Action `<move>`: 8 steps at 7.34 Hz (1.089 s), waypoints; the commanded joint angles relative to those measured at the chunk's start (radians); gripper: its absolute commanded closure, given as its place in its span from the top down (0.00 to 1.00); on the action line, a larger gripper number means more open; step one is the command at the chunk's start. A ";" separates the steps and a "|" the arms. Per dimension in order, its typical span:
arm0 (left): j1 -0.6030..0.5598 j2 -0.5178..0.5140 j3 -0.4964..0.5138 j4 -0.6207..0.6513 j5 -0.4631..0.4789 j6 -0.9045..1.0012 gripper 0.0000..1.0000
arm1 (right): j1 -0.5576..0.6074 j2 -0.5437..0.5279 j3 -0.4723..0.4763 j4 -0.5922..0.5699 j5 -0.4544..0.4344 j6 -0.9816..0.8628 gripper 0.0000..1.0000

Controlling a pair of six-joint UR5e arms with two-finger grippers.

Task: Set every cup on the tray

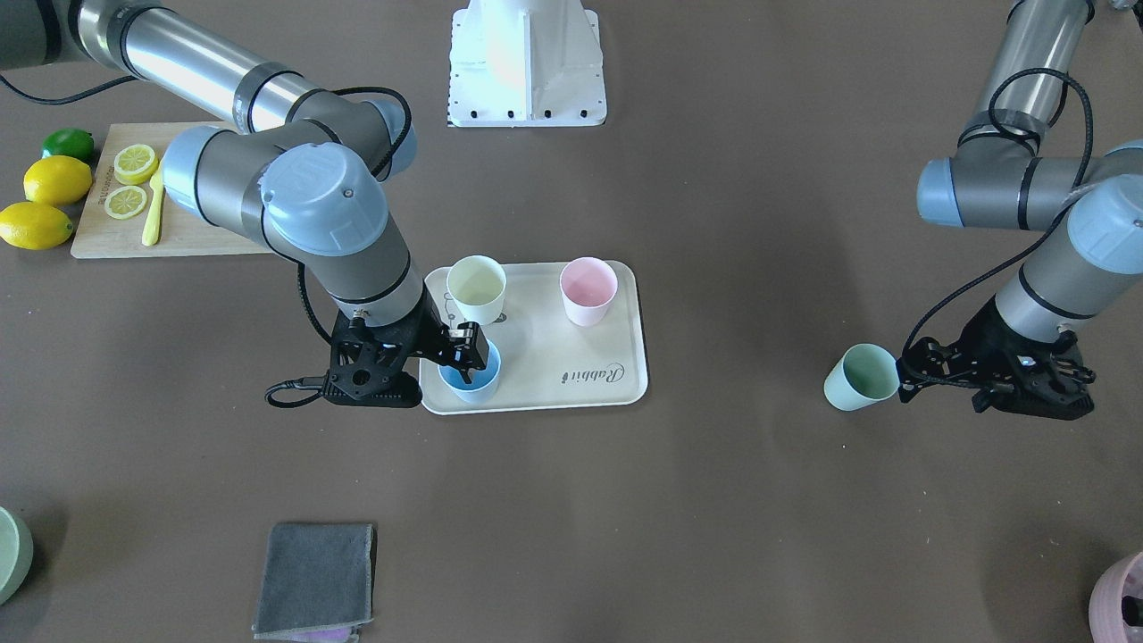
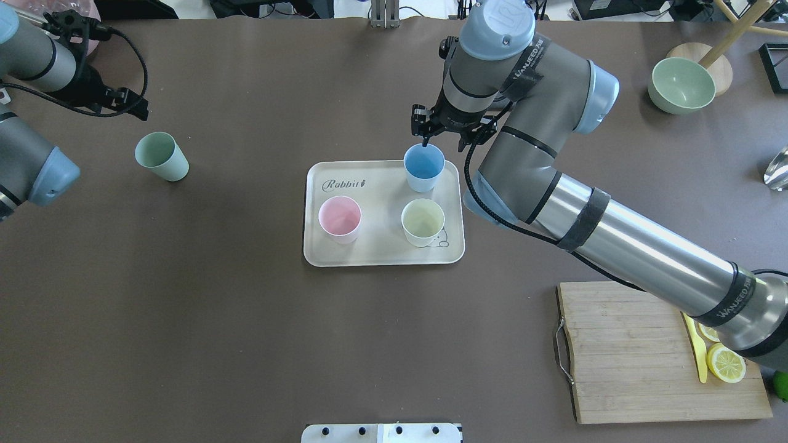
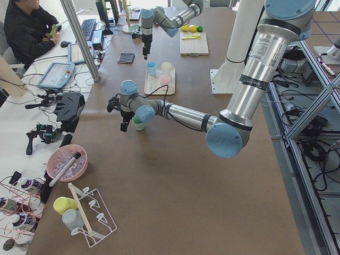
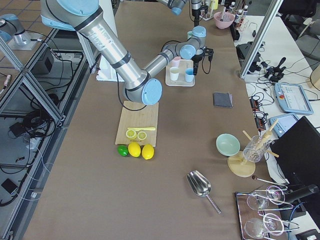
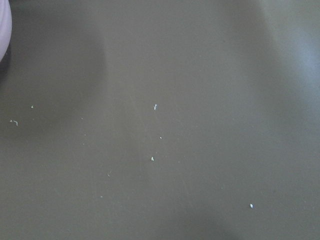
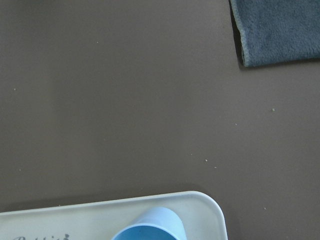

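Observation:
The cream tray with the "Rabbit" script lies mid-table and also shows in the overhead view. On it stand the pale yellow cup, the pink cup and the light blue cup. My right gripper is above the blue cup, opening. The blue cup also shows at the bottom edge of the right wrist view. The mint green cup stands on the table, off the tray. My left gripper is open, right beside it and apart from it.
A wooden cutting board with lemon slices and a yellow knife lies behind my right arm, with lemons and a lime beside it. A folded grey cloth lies in front of the tray. A green bowl and a mauve pot sit near the table's corners.

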 commanded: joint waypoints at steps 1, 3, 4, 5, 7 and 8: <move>0.005 0.028 -0.021 -0.003 -0.013 -0.002 0.97 | 0.046 0.001 0.015 -0.006 0.058 -0.009 1.00; 0.044 0.015 0.002 -0.001 -0.006 -0.002 0.97 | 0.078 -0.001 0.023 -0.009 0.092 -0.015 1.00; 0.066 0.007 0.008 -0.003 -0.004 -0.050 0.97 | 0.088 -0.002 0.031 -0.009 0.100 -0.015 1.00; 0.086 0.005 0.007 -0.009 0.006 -0.061 0.95 | 0.100 -0.004 0.034 -0.009 0.114 -0.015 1.00; 0.087 0.012 -0.001 -0.017 0.011 -0.050 0.00 | 0.128 -0.002 0.037 -0.023 0.143 -0.025 1.00; 0.079 0.007 -0.002 -0.014 0.010 -0.049 0.00 | 0.135 -0.002 0.039 -0.024 0.147 -0.030 1.00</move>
